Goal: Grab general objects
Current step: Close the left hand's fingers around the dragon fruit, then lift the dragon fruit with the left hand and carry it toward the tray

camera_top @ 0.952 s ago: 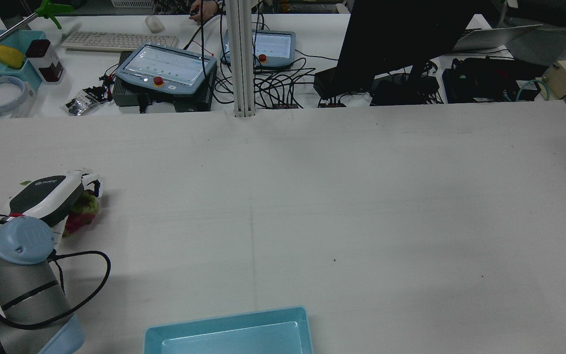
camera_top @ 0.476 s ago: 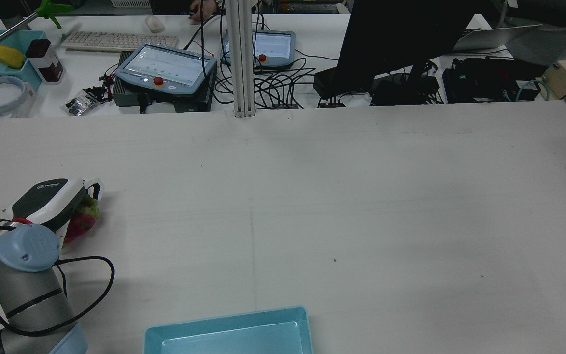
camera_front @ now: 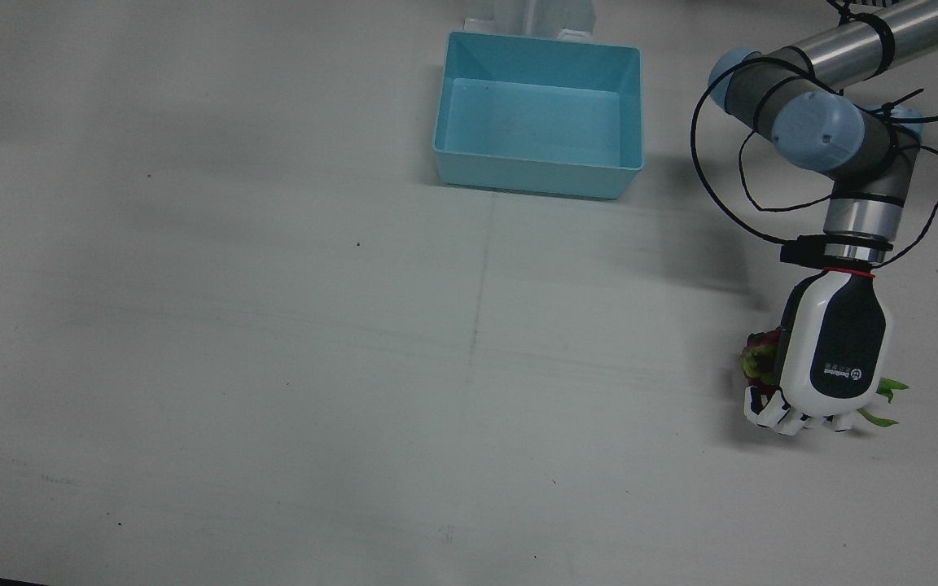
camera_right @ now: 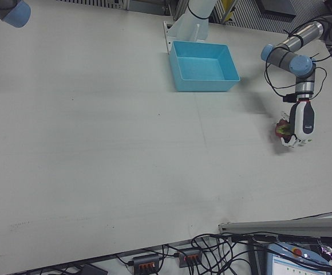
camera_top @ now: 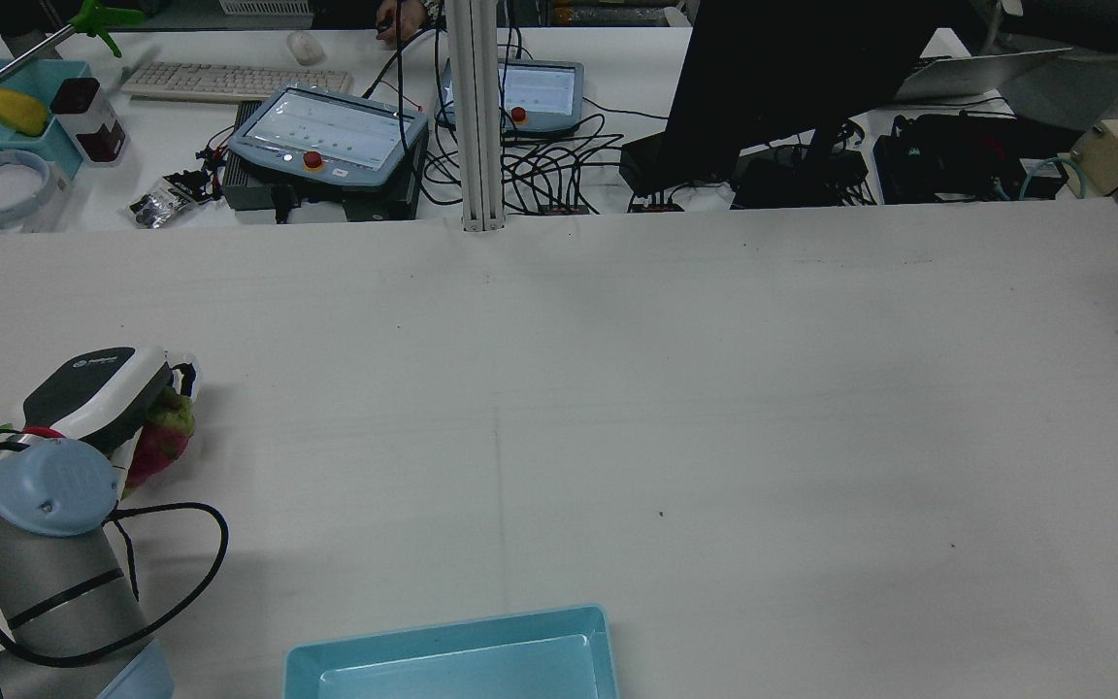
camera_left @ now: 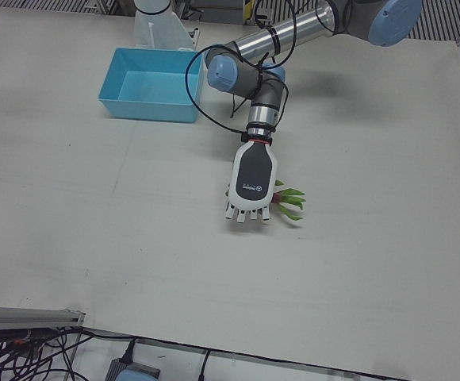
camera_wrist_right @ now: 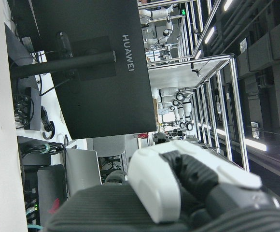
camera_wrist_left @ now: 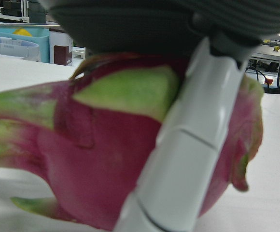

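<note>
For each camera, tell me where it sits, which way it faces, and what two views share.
Front view: overhead, looking down; left hand over dragon fruit.
Rear view: high behind, facing forward; left arm, monitor.
Left-front view: operators' side; left hand, blue bin.
Right-front view: operators' side; whole table.
Left hand view: on the hand; the fruit close-up, a finger across it.
Right hand view: on the right hand; facing the monitor.
Front and left-front share bin, hand and fruit.

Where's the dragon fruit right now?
The dragon fruit lies under the left hand at the front view's right edge, well away from the blue bin.
</note>
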Robot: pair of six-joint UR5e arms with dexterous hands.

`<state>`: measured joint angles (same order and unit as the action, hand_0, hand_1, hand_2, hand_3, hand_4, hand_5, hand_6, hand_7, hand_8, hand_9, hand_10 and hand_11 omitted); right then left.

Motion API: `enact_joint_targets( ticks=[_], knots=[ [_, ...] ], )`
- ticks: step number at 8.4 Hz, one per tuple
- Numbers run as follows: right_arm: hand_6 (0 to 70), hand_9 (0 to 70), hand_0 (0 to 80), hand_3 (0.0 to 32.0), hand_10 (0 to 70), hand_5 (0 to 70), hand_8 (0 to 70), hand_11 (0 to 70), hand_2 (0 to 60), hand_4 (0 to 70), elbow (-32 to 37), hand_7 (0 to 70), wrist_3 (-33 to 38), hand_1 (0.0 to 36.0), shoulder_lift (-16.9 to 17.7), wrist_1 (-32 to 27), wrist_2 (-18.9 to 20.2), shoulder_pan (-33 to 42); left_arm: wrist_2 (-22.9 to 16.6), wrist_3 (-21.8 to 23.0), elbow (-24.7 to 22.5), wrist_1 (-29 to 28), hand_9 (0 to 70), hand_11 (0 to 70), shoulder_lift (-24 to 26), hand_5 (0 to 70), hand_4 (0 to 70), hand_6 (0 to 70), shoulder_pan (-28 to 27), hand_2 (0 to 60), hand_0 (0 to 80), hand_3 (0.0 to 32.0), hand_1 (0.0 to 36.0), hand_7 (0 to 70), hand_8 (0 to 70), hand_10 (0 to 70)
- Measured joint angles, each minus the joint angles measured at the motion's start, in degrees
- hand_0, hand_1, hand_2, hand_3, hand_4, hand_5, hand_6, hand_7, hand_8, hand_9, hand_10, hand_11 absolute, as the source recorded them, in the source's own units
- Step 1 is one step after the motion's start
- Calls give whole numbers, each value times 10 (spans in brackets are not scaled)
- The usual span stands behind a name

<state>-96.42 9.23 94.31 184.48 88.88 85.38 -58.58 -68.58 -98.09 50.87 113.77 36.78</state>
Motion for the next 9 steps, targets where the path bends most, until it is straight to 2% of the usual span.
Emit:
enact_joint_targets(
  ticks=[1, 2, 3, 5, 6, 8, 9],
  knots=[
    [0, 0, 0, 0, 0, 0, 0, 0, 0, 0, 0, 0, 0, 0, 0, 0, 0, 0, -2, 2, -17, 9, 700, 700, 1, 700, 447, 700, 2, 600, 800, 0, 360, 700, 700, 700],
    [0, 0, 0, 0, 0, 0, 0, 0, 0, 0, 0, 0, 0, 0, 0, 0, 0, 0, -15, 4, -41, 13, 700, 700, 7, 700, 486, 700, 8, 600, 800, 0, 360, 700, 700, 700],
    [0, 0, 0, 0, 0, 0, 0, 0, 0, 0, 0, 0, 0, 0, 0, 0, 0, 0, -60, 4, -57, 9, 700, 700, 25, 700, 505, 700, 27, 600, 800, 0, 360, 700, 700, 700],
    [0, 0, 0, 0, 0, 0, 0, 0, 0, 0, 0, 0, 0, 0, 0, 0, 0, 0, -233, 5, -55, -4, 700, 700, 120, 700, 605, 700, 99, 600, 800, 0, 360, 700, 700, 700],
    [0, 0, 0, 0, 0, 0, 0, 0, 0, 0, 0, 0, 0, 0, 0, 0, 0, 0, -305, 5, -57, -5, 700, 700, 166, 700, 638, 700, 124, 600, 800, 0, 360, 700, 700, 700],
    [0, 0, 0, 0, 0, 0, 0, 0, 0, 0, 0, 0, 0, 0, 0, 0, 0, 0, -434, 39, -69, -34, 700, 700, 228, 700, 669, 700, 143, 600, 800, 0, 360, 700, 700, 700],
    [0, 0, 0, 0, 0, 0, 0, 0, 0, 0, 0, 0, 0, 0, 0, 0, 0, 0, -478, 69, -89, -59, 700, 700, 239, 700, 700, 700, 138, 600, 800, 0, 360, 700, 700, 700]
  ],
)
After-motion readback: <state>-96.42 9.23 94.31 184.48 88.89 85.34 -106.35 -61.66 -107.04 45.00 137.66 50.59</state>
